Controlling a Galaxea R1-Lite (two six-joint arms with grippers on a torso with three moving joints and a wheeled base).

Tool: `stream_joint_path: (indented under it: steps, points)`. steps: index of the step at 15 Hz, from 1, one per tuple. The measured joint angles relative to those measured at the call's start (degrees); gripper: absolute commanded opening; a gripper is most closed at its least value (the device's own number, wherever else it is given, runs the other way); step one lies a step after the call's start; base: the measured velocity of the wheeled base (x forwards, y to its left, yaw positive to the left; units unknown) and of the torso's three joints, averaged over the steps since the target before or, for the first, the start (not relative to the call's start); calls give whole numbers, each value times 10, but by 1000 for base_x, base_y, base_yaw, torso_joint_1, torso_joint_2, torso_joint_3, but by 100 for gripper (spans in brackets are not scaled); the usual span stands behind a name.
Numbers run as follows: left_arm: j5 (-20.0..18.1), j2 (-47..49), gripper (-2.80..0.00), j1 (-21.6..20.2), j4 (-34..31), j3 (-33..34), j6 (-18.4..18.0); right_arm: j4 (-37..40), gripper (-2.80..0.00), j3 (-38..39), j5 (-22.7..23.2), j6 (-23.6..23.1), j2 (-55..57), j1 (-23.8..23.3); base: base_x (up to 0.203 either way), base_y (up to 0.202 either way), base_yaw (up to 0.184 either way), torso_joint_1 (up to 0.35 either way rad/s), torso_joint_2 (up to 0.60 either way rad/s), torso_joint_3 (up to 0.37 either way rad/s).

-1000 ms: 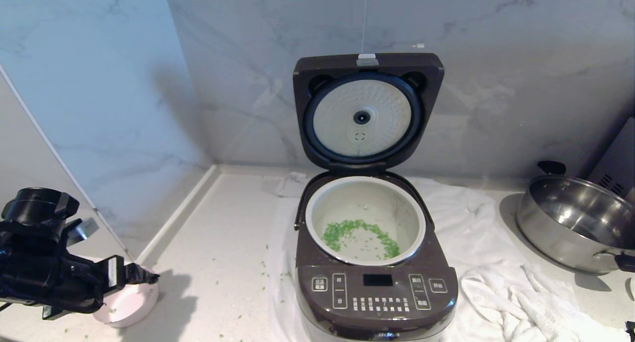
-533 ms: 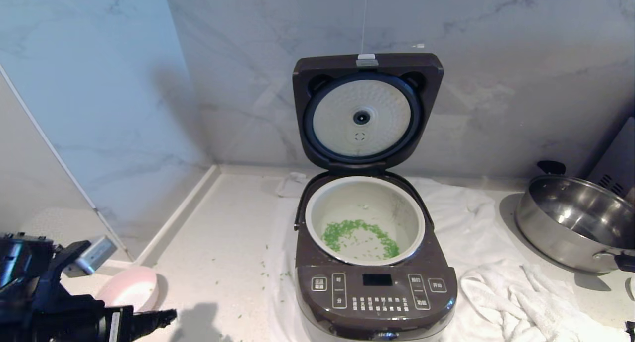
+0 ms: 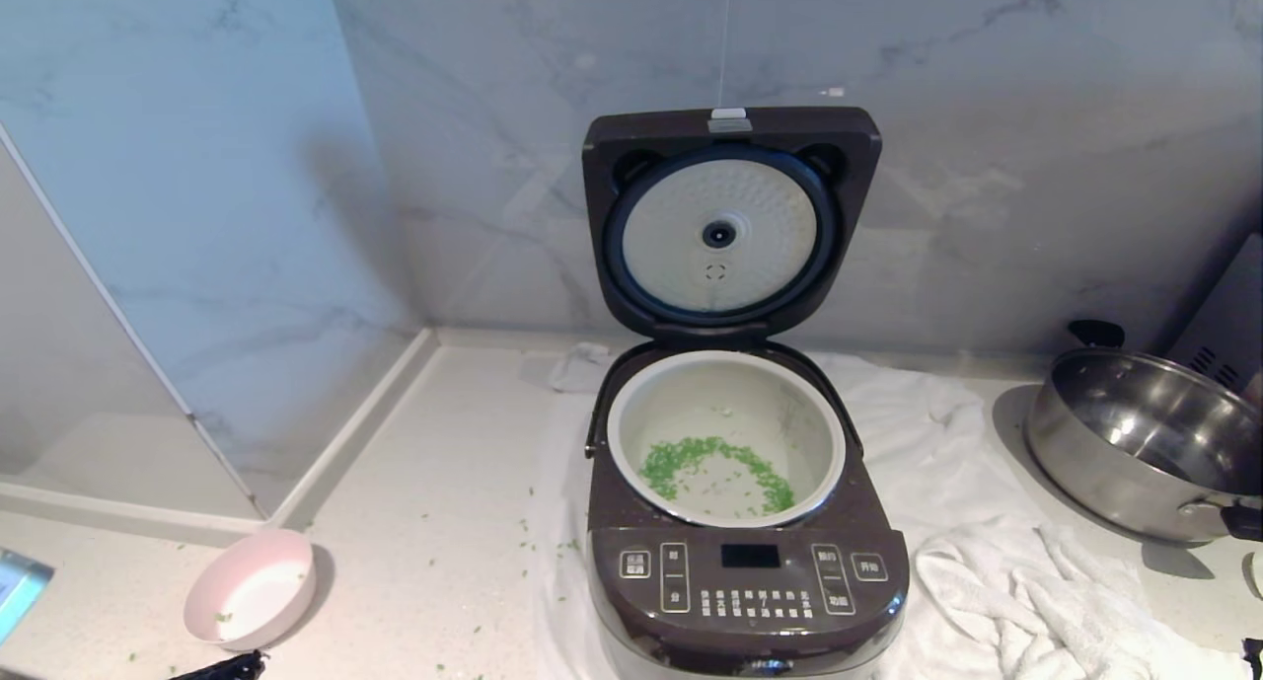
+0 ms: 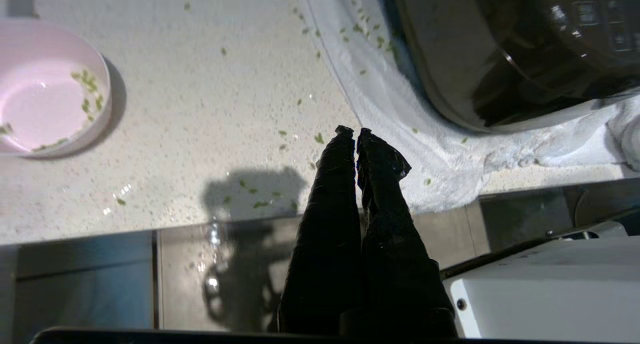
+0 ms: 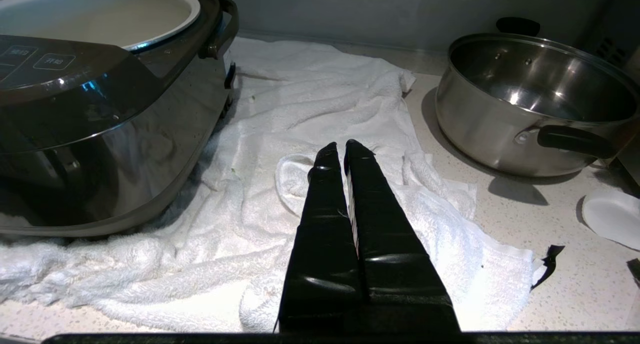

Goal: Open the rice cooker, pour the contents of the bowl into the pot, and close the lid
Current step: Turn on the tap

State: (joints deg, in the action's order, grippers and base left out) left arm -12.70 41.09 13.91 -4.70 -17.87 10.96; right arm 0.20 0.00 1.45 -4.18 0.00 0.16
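The rice cooker [image 3: 750, 581] stands open on the counter, its lid [image 3: 728, 226] upright against the wall with the dimpled plate facing me. Green bits [image 3: 715, 468] lie on the bottom of the pale pot [image 3: 730, 384]. The pink bowl [image 3: 252, 586] sits upright on the counter to the cooker's left, with a few green bits left in it [image 4: 87, 87]. My left gripper [image 4: 352, 132] is shut and empty, over the counter's front edge between the bowl and the cooker [image 4: 500, 59]. Only its tip [image 3: 232, 667] shows in the head view. My right gripper [image 5: 345, 147] is shut above the towel.
A white towel [image 3: 987, 581] lies under and to the right of the cooker. A steel pan [image 3: 1145, 443] with black handles stands at the right. Stray green bits [image 4: 260, 189] are scattered on the counter. Marble walls close the back and left.
My left arm has drawn back from the bowl, down and almost out of the head view, and its fingers have shut. The bowl stays on the counter.
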Motion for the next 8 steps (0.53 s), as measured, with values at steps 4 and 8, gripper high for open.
stream_joint_path:
  steps: [4, 8]
  points:
    - [2, -118, -280, 0, 1, 17, -13, 0, -280, 0, 0, 0, 0, 0, 0, 0, 0, 0, 0, 0]
    - [23, -220, -280, -5, 6, -1, -71, 0, -280, 0, 0, 0, 0, 0, 0, 0, 0, 0, 0, 0]
